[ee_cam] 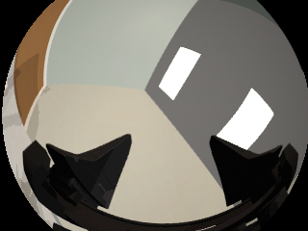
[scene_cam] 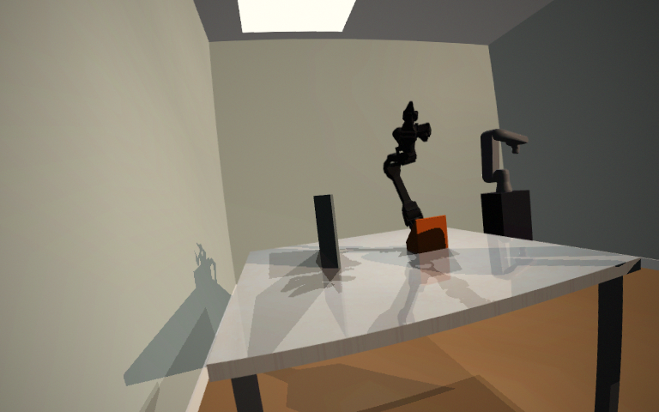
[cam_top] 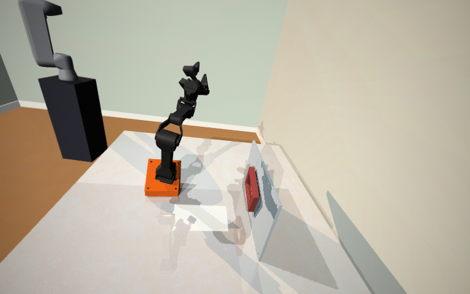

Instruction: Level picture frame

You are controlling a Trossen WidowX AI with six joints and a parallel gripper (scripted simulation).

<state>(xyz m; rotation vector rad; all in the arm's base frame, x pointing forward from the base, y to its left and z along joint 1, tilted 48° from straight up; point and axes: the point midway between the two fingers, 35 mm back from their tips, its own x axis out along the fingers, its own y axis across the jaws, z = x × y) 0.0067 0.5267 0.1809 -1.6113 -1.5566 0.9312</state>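
1 arm raised | gripper wide open, empty | red frame on panel, well apart

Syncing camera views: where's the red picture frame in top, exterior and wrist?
Top: red picture frame right of centre, on the upright grey panel, right of the orange base plate.
Exterior: frame not visible; only the panel's dark edge, left of the base plate.
Wrist: not in view; the open gripper faces walls and ceiling.
Shared landmark: the orange base plate, top and exterior.
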